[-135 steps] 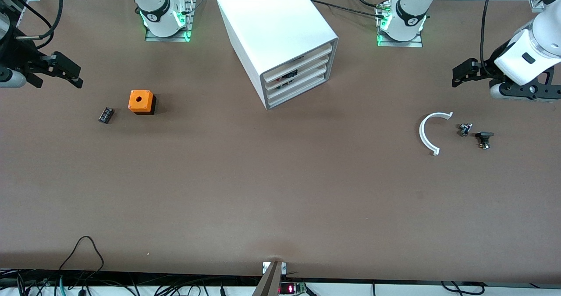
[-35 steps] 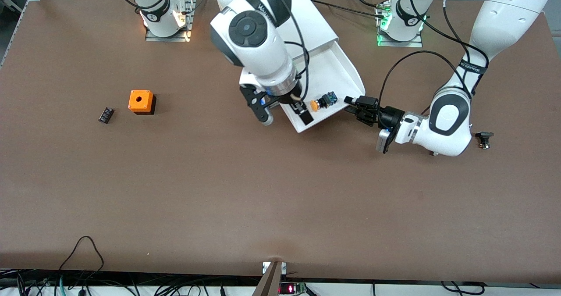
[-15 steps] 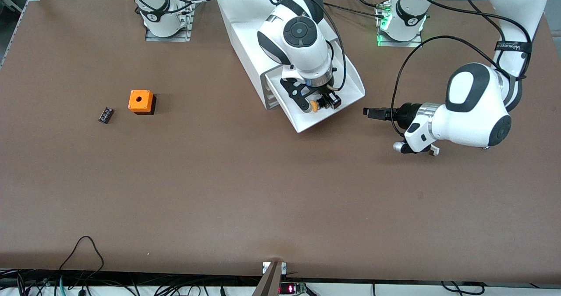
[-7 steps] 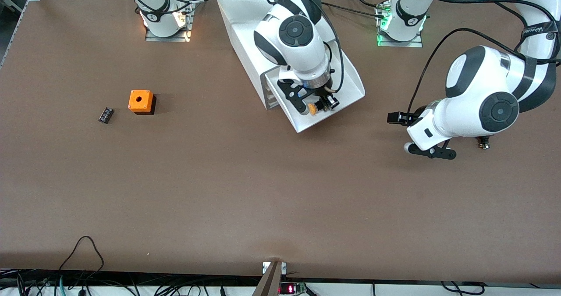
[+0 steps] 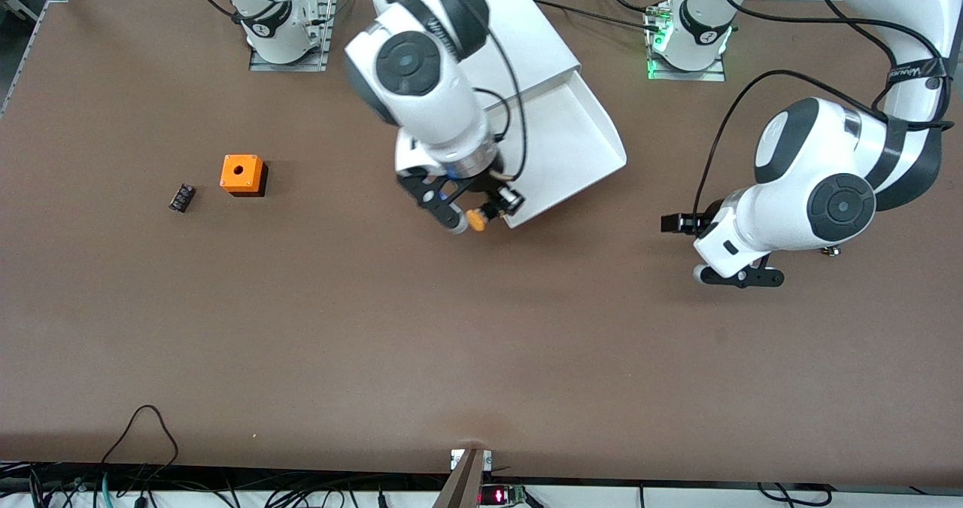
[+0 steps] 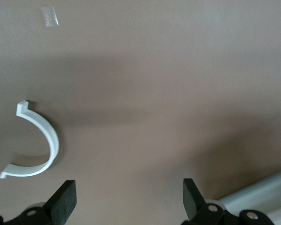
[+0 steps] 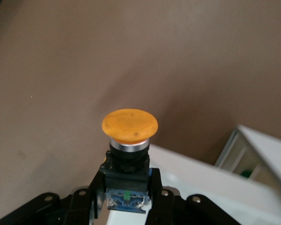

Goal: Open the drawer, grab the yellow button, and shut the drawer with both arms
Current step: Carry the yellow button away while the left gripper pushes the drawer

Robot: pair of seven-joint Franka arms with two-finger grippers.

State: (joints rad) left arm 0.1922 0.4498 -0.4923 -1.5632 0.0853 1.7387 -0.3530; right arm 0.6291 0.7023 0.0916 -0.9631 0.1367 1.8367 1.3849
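Note:
The drawer (image 5: 586, 141) stands pulled out of the white cabinet (image 5: 481, 19), and its tray looks bare. My right gripper (image 5: 481, 211) is shut on the button (image 5: 475, 220) and holds it over the table just off the drawer's front corner. In the right wrist view the orange cap (image 7: 129, 125) points away from my right gripper (image 7: 126, 187), whose fingers clamp the black-and-blue body, with the drawer's rim (image 7: 201, 185) beside it. My left gripper (image 5: 677, 223) hovers open over the table toward the left arm's end. The left wrist view shows my left gripper (image 6: 129, 206) with nothing in it.
An orange cube with a hole (image 5: 241, 174) and a small flat black part (image 5: 181, 197) lie toward the right arm's end. A white curved piece (image 6: 37, 140) lies on the table under the left arm. A small dark part (image 5: 831, 250) peeks out beside the left arm.
My right gripper has lifted the button out of the drawer and carried it toward the right arm's end, off the drawer's front corner. The left gripper has come down and moved sideways.

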